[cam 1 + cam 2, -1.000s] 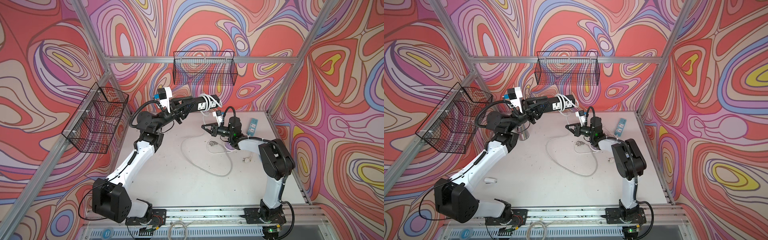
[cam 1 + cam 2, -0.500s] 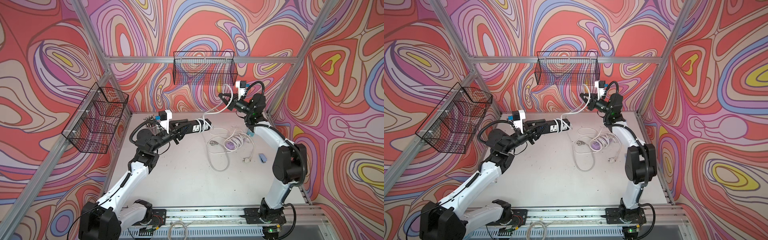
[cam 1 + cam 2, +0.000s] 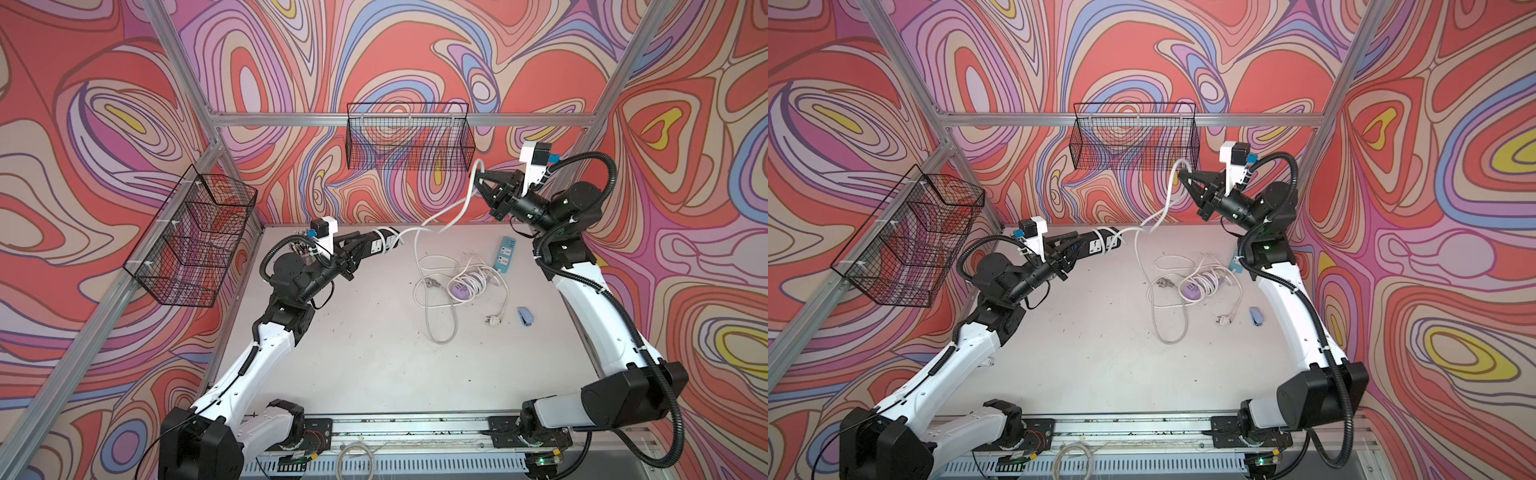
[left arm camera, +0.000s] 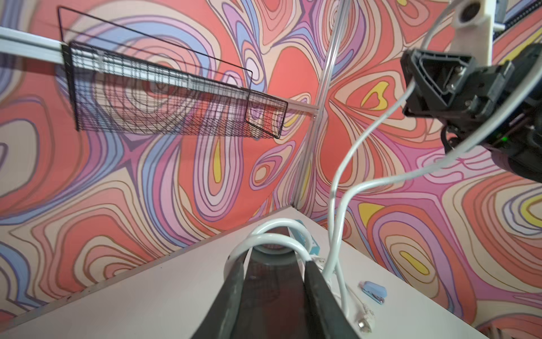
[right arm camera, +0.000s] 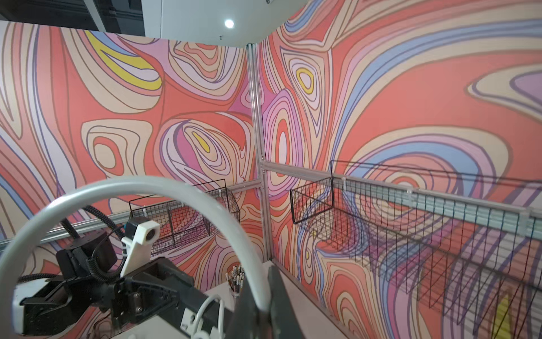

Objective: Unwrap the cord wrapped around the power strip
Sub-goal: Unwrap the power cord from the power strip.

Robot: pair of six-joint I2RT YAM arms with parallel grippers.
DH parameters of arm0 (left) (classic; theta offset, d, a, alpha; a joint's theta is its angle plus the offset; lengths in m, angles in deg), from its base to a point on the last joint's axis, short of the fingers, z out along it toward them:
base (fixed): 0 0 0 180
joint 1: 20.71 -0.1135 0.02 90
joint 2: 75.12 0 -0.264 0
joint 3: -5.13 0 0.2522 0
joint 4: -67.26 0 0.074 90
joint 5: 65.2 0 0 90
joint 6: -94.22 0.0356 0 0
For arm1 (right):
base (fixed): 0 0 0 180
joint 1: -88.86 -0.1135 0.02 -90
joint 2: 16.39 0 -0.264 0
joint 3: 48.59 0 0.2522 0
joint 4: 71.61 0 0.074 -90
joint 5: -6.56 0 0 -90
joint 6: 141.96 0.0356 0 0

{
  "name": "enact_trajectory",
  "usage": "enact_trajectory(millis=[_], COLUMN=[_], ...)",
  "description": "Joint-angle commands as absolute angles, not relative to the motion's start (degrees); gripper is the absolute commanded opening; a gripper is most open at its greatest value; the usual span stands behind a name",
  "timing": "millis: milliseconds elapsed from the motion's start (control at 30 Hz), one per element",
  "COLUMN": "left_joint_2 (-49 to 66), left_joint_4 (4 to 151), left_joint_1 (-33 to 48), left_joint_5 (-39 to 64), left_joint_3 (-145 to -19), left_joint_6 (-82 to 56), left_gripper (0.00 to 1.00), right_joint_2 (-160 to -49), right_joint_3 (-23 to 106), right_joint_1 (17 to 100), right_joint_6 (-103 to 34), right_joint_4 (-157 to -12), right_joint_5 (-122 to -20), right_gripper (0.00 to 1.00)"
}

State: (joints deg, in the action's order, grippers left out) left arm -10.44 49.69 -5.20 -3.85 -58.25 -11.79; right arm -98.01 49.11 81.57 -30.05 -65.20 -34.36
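Observation:
In both top views my left gripper is shut on a black power strip, held level above the table's back left. The left wrist view shows the strip between both fingers, with two white cord loops still round its far end. From there the white cord climbs to my right gripper, which is shut on it high up by the back basket. In the right wrist view the cord arches out of the shut jaws. The rest of the cord hangs to a loop on the table.
A purple power strip with its own bundled cord, a blue power strip, a white plug and a blue stapler lie at the right of the table. Wire baskets hang at the back and left. A pencil cup stands back left.
My right gripper has risen from well above the table to high at the back right, drawing cord with it. My left gripper has brought the strip lower and leftward.

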Motion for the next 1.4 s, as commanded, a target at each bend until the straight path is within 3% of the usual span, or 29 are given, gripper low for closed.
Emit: enact_trajectory(millis=[0,267,600,967,1233,1300,1367], left_joint_2=[-8.7,-2.5,1.2,2.1,3.0,3.2,3.6], left_joint_4=[42.6,39.1,33.9,34.5,37.5,37.5,37.4], left_joint_1=[-6.7,-10.2,-10.9,-10.8,-10.9,-10.8,-10.8], left_joint_5=[-0.6,0.6,-3.0,-11.5,-14.8,-15.1,-15.7], left_joint_3=[-64.0,-75.2,-83.3,-89.6,-92.2,-91.9,-91.6], left_joint_6=[-9.5,-7.9,-14.7,-21.6,-22.8,-23.0,-23.1], left_gripper=[0.00,0.00,0.00,0.00,0.00,0.00,0.00], right_joint_2=[-98.4,-97.5,-109.5,-127.9,-126.6,-123.8,-119.7], right_joint_3=[42.9,31.6,19.3,15.0,14.3,14.3,14.7], right_joint_1=[81.9,81.9,77.7,69.1,69.2,69.2,69.2], right_joint_6=[-29.0,-28.8,-26.9,-24.1,-28.3,-29.9,-32.4], right_joint_4=[-68.4,-68.9,-54.7,-39.3,-41.0,-42.3,-45.2], right_joint_5=[-33.5,-32.5,-37.2,-45.8,-49.1,-49.0,-49.1], right_gripper=[0.00,0.00,0.00,0.00,0.00,0.31,0.74])
